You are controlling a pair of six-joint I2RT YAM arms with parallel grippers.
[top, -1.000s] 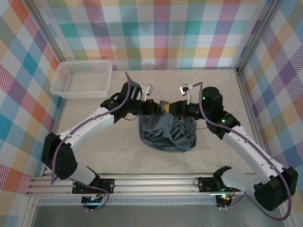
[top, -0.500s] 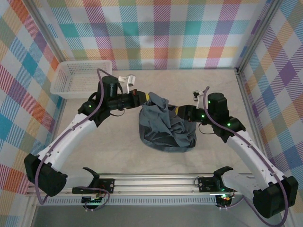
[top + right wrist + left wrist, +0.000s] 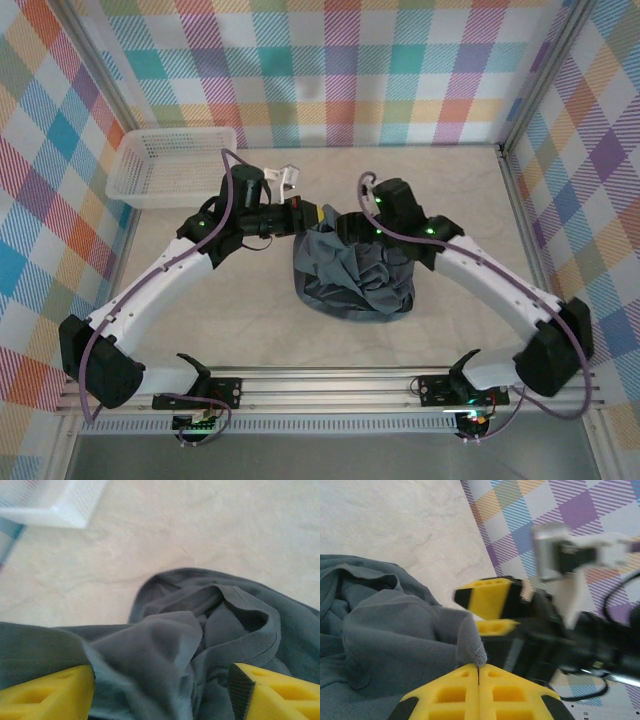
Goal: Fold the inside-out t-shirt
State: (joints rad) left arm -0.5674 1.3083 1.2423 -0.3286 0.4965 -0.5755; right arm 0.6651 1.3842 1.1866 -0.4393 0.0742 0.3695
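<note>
The dark slate-grey t-shirt [image 3: 352, 272] lies bunched in a heap mid-table, its seams showing. My left gripper [image 3: 318, 214] is at the heap's far left top, shut on a small tip of the shirt's edge [image 3: 472, 650]; its yellow fingers [image 3: 445, 695] press together. Just to its right, my right gripper [image 3: 348, 222] hovers over the top of the heap, open. Its two yellow fingers [image 3: 47, 690] stand wide apart with loose folds of the shirt [image 3: 165, 645] between them. The left wrist view shows the right gripper's fingers [image 3: 487, 597] facing mine from close by.
A white mesh basket [image 3: 172, 165] stands at the far left of the table, and its corner [image 3: 50, 500] is also in the right wrist view. Checked walls close off the back and both sides. Bare table surrounds the heap.
The right arm swung from the shirt's right side to its far top, close to the left gripper. The left gripper rose, still holding the fabric.
</note>
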